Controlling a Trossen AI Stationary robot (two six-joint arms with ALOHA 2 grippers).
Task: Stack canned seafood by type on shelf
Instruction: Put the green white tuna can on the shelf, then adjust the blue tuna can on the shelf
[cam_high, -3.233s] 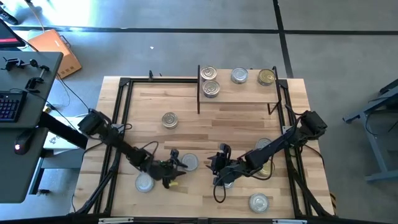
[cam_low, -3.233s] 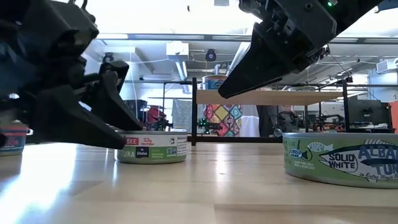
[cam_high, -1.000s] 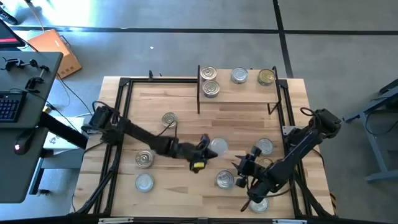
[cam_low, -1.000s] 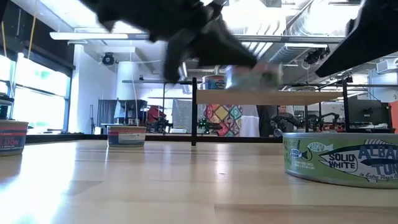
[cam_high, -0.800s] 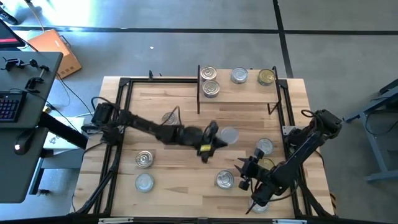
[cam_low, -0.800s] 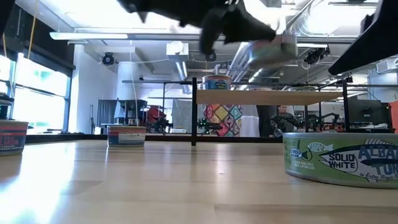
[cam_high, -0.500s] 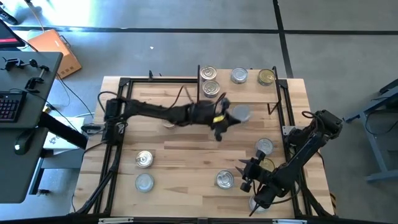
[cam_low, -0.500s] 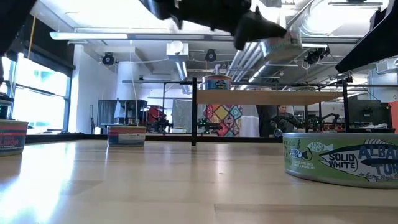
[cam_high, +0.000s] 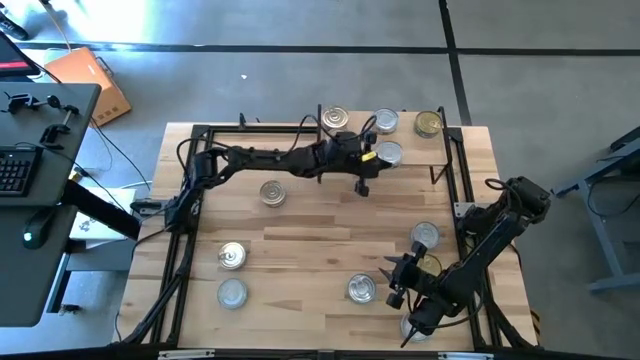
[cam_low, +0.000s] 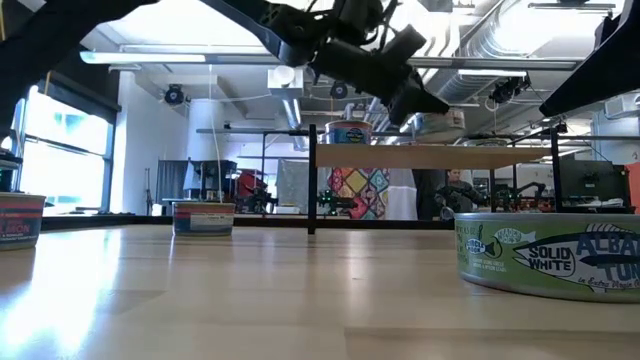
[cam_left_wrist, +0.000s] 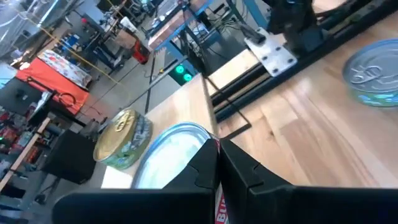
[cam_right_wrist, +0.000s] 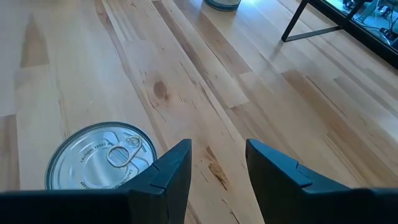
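**Tin carried over the shelf**

While the left gripper (cam_high: 372, 158) grips a silver tin (cam_high: 388, 154) by its rim above the shelf (cam_high: 400, 150), the right gripper (cam_high: 398, 283) hovers half-open near loose tins on the table. Tins look rigid, light and slick; hold them across the sides.

desk (cam_high: 45, 150) | keyboard (cam_high: 15, 172) | orange box, perhaps cardboard (cam_high: 90, 82)
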